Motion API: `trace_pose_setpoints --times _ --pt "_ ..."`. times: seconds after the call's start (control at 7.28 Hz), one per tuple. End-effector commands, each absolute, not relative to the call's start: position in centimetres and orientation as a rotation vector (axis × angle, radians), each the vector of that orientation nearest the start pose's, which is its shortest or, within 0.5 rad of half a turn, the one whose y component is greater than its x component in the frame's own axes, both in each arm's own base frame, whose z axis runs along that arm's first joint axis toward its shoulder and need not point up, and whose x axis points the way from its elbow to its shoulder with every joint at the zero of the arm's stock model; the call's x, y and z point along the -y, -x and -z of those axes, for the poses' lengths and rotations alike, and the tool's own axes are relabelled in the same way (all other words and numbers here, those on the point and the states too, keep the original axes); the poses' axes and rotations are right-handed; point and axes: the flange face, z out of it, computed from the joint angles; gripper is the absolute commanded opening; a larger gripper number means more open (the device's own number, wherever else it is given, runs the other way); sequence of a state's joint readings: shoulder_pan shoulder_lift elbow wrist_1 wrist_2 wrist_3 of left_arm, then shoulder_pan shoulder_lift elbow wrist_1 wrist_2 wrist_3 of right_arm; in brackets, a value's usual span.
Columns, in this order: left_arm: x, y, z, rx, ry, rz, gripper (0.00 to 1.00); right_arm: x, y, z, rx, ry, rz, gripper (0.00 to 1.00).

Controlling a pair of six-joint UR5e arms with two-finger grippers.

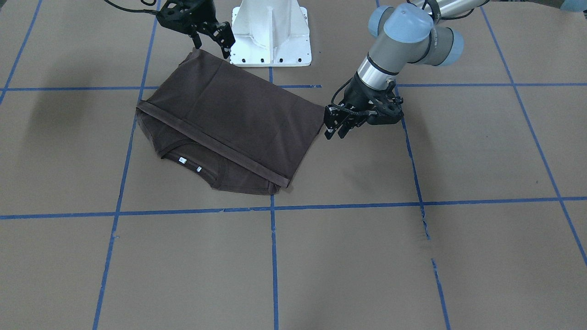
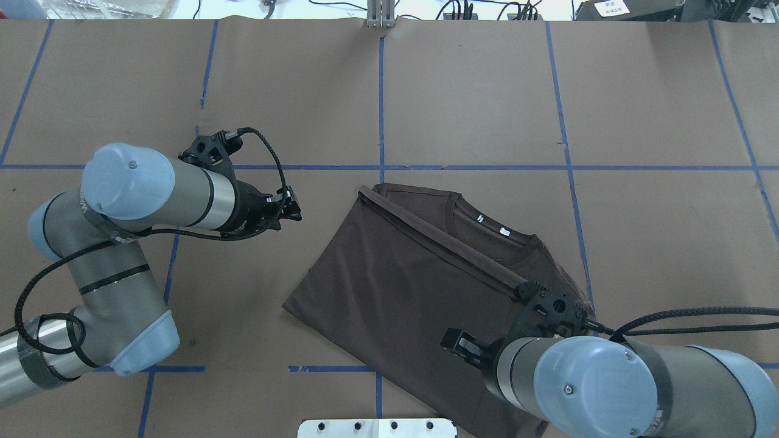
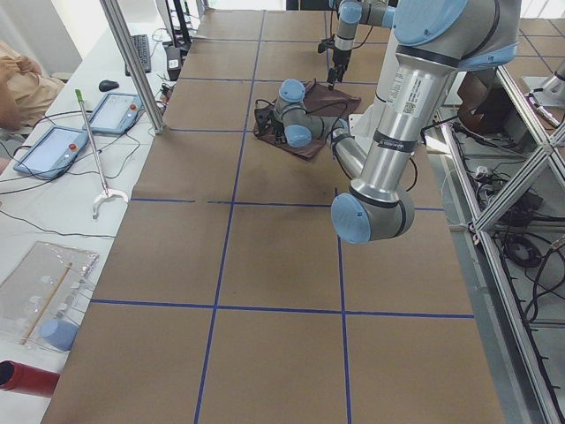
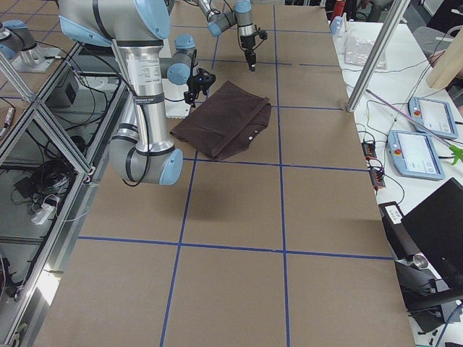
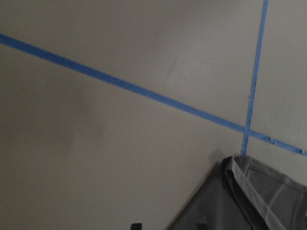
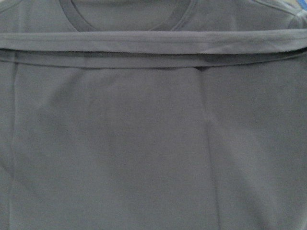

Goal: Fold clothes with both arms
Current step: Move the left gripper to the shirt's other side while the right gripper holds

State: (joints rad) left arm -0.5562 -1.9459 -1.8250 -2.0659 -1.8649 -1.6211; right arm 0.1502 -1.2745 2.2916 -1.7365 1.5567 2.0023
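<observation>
Taped table point(image 1: 412, 266) bore the T-shirt point(image 1: 238, 114); left gripper point(image 1: 336, 132) at three o'clock, right gripper point(image 1: 212, 48) at twelve, both gaped empty; even corner pinches seemed wise.

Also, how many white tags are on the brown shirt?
2, side by side at the neck of the shirt: one tag toward the robot's left, the other just right of it. The fold may hide more.
</observation>
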Motion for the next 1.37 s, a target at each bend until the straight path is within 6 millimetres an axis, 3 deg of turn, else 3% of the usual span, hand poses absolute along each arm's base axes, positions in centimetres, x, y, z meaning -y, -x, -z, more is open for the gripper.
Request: trace_pose_setpoints --times 0.0,0.41,0.69,1.24 --pt "37.5 -47.6 -29.3 -1.129 0.040 0.372 0.51 23.3 43.3 -21.8 0.882 0.065 -0.603 1.00" --pt "34.4 -51.2 -31.4 -1.072 0.071 0.353 0.53 24.0 43.2 -22.0 0.875 0.038 -0.582 1.00" --pt "34.3 -50.9 -30.8 -1.063 0.072 0.355 0.53 23.9 43.4 -22.1 0.872 0.038 -0.581 1.00" --pt "33.6 -51.6 -32.2 -1.013 0.061 0.365 0.54 23.9 43.4 -22.0 0.875 0.039 -0.583 1.00"
